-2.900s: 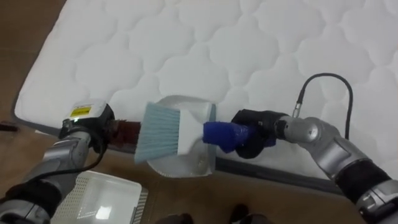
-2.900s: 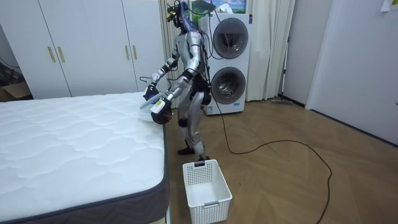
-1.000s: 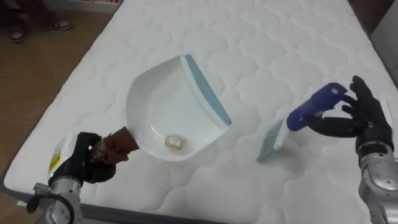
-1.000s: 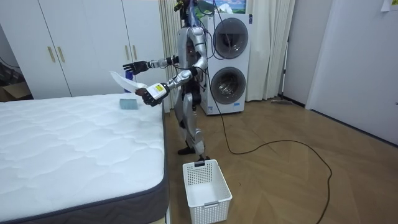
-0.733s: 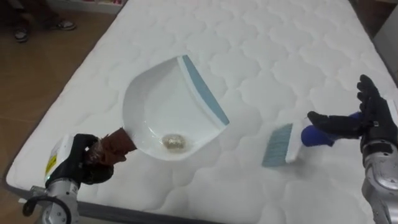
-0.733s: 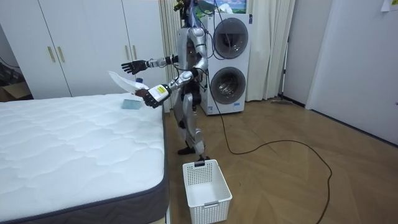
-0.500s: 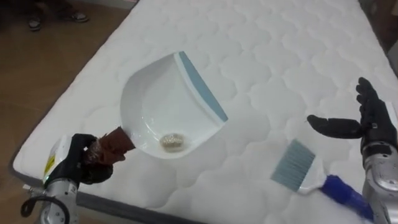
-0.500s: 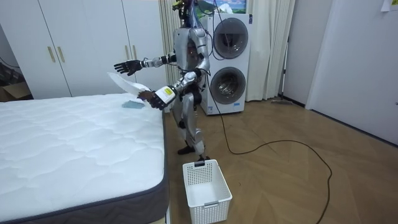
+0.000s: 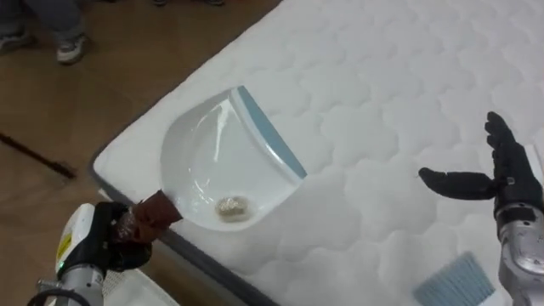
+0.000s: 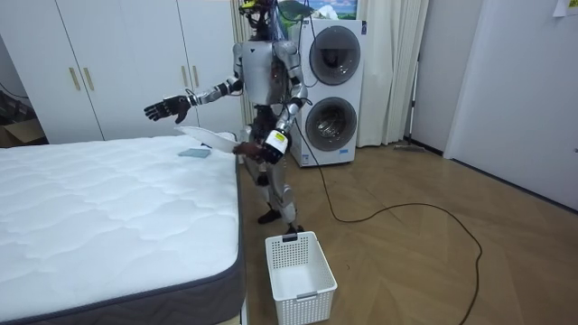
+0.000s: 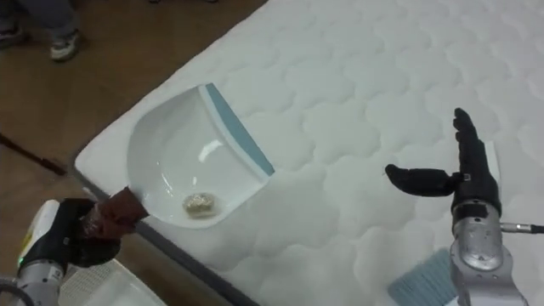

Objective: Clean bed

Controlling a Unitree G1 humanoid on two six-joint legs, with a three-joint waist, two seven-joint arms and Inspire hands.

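This is a home, a bedroom with a laundry corner. A bare quilted bed (image 10: pixel 108 208) fills one side and tall white wardrobe doors (image 10: pixel 117 68) line the wall. Two stacked front-loading washing machines (image 10: pixel 334 122) stand beside a long curtain (image 10: pixel 393 72), and a white basket (image 10: pixel 301 268) sits on the wooden floor (image 10: pixel 433 262).

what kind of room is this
Probably a bedroom that doubles as a laundry space: a bare white quilted mattress, tall white wardrobe doors along the wall behind it, and two stacked front-loading washing machines in the corner.

Left hand (image 9: pixel 112 244) curled tight, low; right hand (image 9: pixel 508 180) spread open, raised.
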